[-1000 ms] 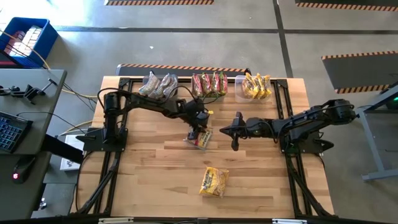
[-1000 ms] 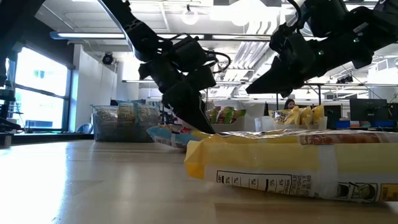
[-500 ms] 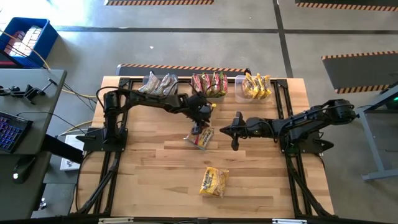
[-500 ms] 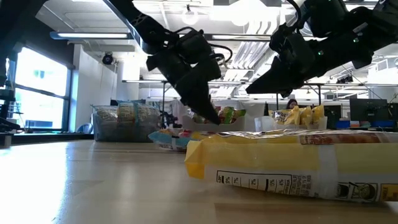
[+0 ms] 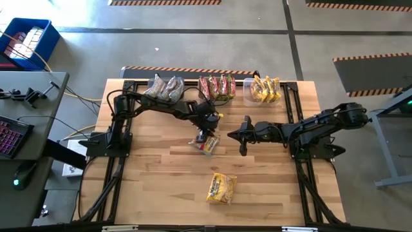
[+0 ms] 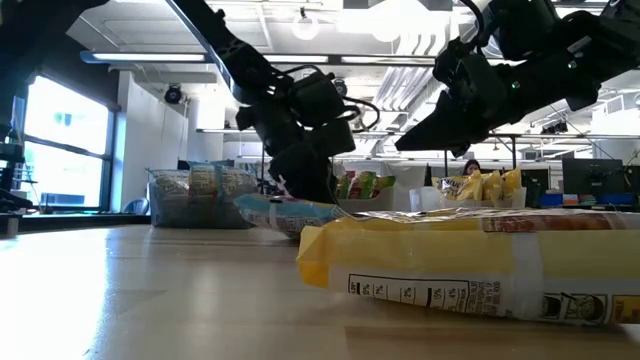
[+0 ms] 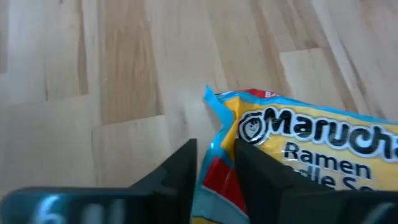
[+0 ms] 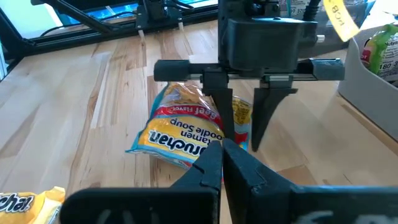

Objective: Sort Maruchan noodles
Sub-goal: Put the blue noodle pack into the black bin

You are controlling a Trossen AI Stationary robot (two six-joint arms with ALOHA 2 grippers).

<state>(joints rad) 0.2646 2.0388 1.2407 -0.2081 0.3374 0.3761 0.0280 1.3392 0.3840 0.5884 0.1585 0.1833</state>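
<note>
1. Straddling one edge of a noodle packet [image 5: 207, 143] lying mid-table, the left gripper [image 5: 203, 135] is seen with its fingers [image 7: 180, 171] spread, one on each side of the crinkled seal; nothing is pinched yet.
2. The right gripper [image 5: 243, 136] hangs just beside it, fingers pressed together, holding nothing.
3. A second packet [image 5: 221, 188] lies nearer the table's front edge; further packets are stacked in three bins [image 5: 245, 84] at the back.
4. The packet is judged light, its wrapper slippery and the noodle block inside brittle; a hold on the flat sealed end, not across the block, is advised.
</note>
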